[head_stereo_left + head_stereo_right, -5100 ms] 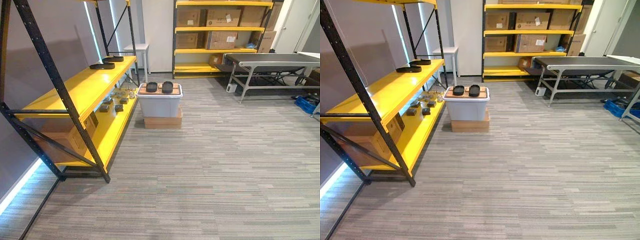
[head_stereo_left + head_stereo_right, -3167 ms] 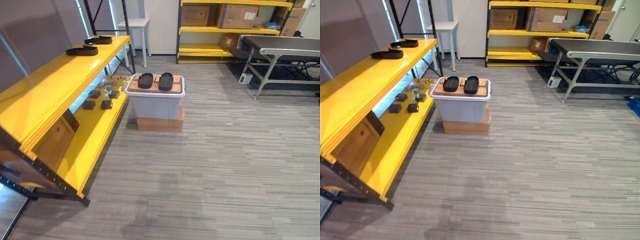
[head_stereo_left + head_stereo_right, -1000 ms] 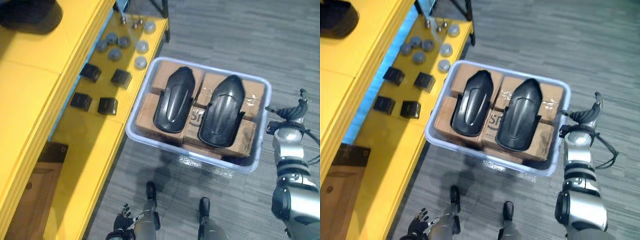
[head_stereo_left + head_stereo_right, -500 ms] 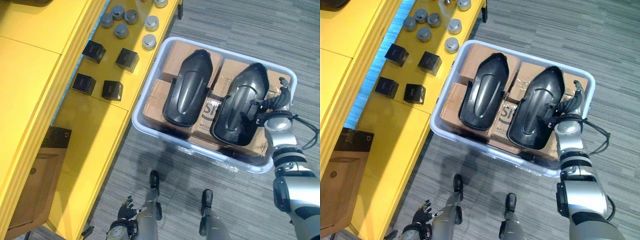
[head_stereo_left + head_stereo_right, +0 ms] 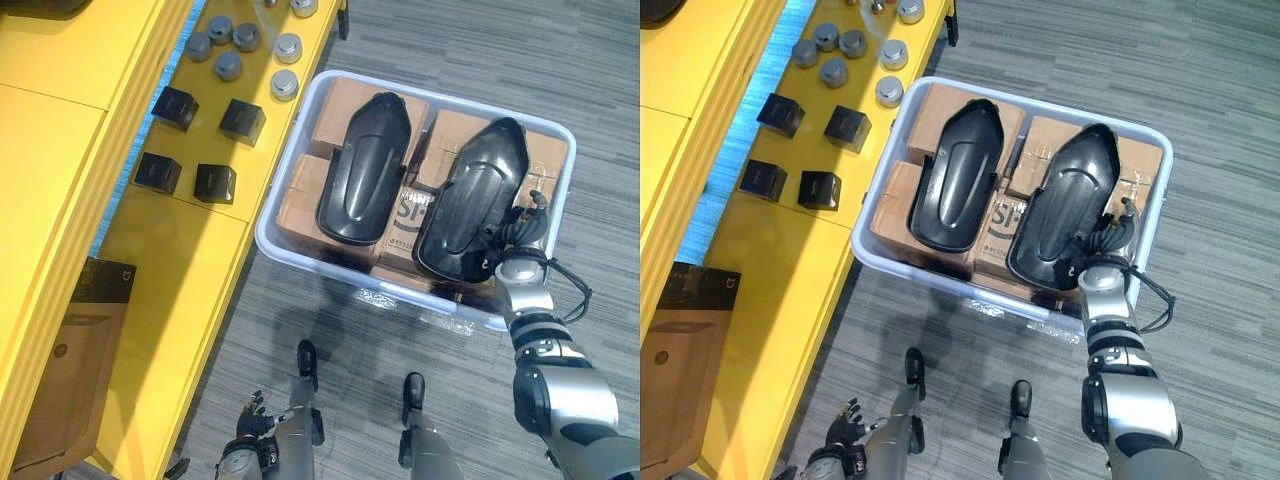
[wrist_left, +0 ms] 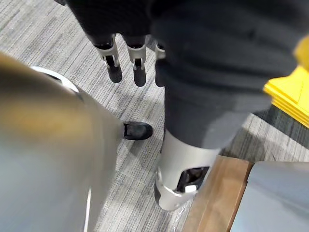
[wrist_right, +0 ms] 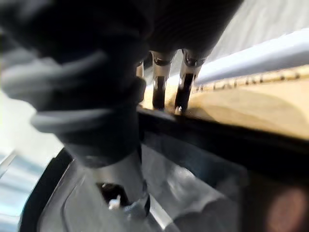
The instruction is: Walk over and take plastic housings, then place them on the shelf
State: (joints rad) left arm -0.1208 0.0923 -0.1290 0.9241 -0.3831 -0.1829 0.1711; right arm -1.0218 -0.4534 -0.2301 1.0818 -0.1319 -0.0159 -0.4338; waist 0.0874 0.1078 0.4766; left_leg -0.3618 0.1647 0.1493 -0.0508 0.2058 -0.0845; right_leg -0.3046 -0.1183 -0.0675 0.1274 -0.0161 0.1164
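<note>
Two black plastic housings lie side by side, hollow side up, on cardboard boxes inside a pale grey bin (image 5: 270, 245). The left housing (image 5: 362, 170) is untouched. My right hand (image 5: 512, 240) is at the near right end of the right housing (image 5: 470, 200). Its straight fingers (image 7: 158, 87) reach over the housing's rim (image 7: 212, 140), with the thumb (image 7: 120, 186) in the hollow; no closed grip shows. My left hand (image 5: 245, 455) hangs low by my side, and its fingers (image 6: 115, 67) are relaxed and hold nothing.
A yellow shelf (image 5: 60, 150) runs along the left. Its lower level (image 5: 190, 260) carries small black boxes (image 5: 215, 182), several grey round parts (image 5: 230, 40) and a brown carton (image 5: 70, 350). Grey striped floor (image 5: 480, 40) lies open to the right of the bin.
I have walked up to the bin, so the view now looks straight down on it. My right hand came from the bin's right side onto the near end of the right housing.
</note>
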